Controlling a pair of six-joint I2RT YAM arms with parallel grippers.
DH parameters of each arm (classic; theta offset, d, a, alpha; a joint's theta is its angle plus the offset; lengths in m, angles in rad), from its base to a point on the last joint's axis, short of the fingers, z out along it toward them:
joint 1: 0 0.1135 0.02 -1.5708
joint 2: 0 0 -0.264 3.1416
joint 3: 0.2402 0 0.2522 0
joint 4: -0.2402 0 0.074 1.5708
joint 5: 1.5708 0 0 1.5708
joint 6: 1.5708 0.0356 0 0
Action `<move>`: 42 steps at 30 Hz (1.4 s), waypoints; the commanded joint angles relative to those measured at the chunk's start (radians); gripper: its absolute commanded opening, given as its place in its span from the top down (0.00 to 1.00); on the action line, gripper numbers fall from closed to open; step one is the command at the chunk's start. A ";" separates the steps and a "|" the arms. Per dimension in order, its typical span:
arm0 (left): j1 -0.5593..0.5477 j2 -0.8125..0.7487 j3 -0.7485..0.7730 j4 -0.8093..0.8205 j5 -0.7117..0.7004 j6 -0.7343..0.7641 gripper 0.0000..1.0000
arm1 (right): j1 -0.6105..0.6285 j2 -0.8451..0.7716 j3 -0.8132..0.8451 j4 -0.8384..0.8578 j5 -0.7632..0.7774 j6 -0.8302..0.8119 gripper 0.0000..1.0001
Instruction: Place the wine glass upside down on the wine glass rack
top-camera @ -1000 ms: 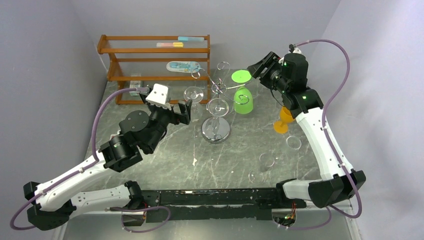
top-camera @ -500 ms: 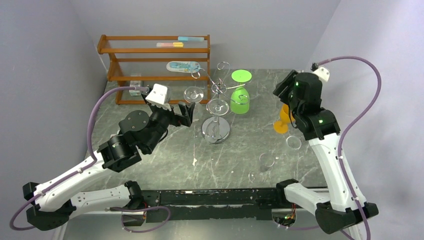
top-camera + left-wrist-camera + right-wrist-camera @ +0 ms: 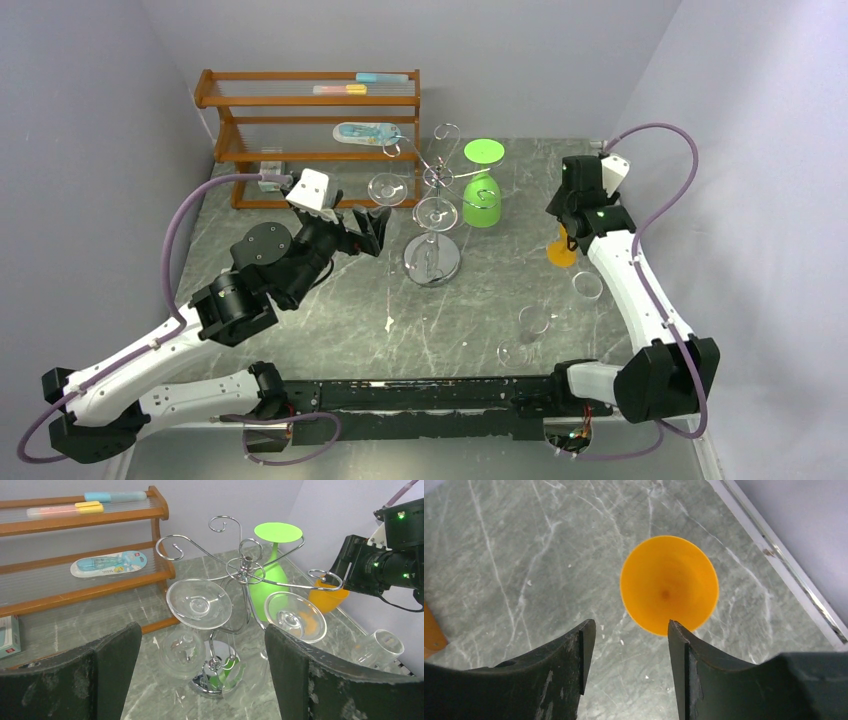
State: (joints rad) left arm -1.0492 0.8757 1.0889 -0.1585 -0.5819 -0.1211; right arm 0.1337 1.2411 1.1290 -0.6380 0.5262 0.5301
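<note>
While the right claw [image 3: 631,628] hangs with its dark fingers spread and nothing between them, the orange wine glass [image 3: 668,585] stands upright directly beneath it, mouth up. It is on the worktop [image 3: 499,555] close to the right edge, where a pale strip meets the wall. The left claw [image 3: 202,630] is spread wide too and empty, facing the wine glass rack [image 3: 243,570]. The rack's mirror-like base sits near the middle of the worktop, well apart from the orange glass. A green wine glass [image 3: 485,205] hangs foot-up on a right-hand arm of the rack, and two clear glasses [image 3: 199,602] hang on nearer arms. The surface is grey-green marbled stone with white veins and a few white specks. Two loose clear glasses [image 3: 535,322] rest toward its front right. An orange-brown wooden shelf [image 3: 300,100] stands at the back left, and plain pale lilac walls [image 3: 520,50] close in on three sides.
</note>
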 commanded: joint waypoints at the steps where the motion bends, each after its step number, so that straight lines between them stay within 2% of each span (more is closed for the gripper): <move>1: -0.003 -0.003 0.013 -0.003 0.025 0.000 0.03 | -0.022 0.030 -0.002 0.090 -0.071 -0.031 0.44; 9: -0.003 -0.002 0.017 -0.009 0.029 -0.009 0.04 | -0.039 0.118 -0.021 0.114 -0.073 -0.047 0.61; 13: -0.003 -0.011 0.023 -0.019 0.046 -0.019 0.03 | -0.039 0.166 -0.005 0.114 -0.066 -0.062 0.76; 17: -0.003 -0.025 0.032 -0.039 0.051 -0.033 0.04 | -0.039 0.178 0.014 0.118 -0.061 -0.073 0.97; 18: -0.003 -0.026 0.035 -0.045 0.053 -0.038 0.04 | -0.039 0.177 0.018 0.118 -0.061 -0.071 1.00; 24: -0.003 -0.035 0.074 -0.089 0.084 -0.087 0.03 | -0.029 0.133 0.047 0.138 -0.120 -0.053 1.00; 31: -0.003 -0.018 0.140 -0.053 0.220 -0.165 0.03 | -0.002 -0.026 0.122 0.195 -0.228 0.026 1.00; 34: -0.003 0.004 0.193 -0.032 0.277 -0.204 0.03 | 0.000 -0.131 0.116 0.285 -0.302 0.088 1.00; 42: -0.003 0.089 0.256 0.105 0.396 -0.307 0.03 | 0.000 -0.354 0.075 0.508 -0.360 0.164 1.00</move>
State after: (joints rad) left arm -1.0492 0.9245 1.3106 -0.1467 -0.2832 -0.3553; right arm 0.1303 0.9619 1.2247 -0.2844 0.2199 0.6399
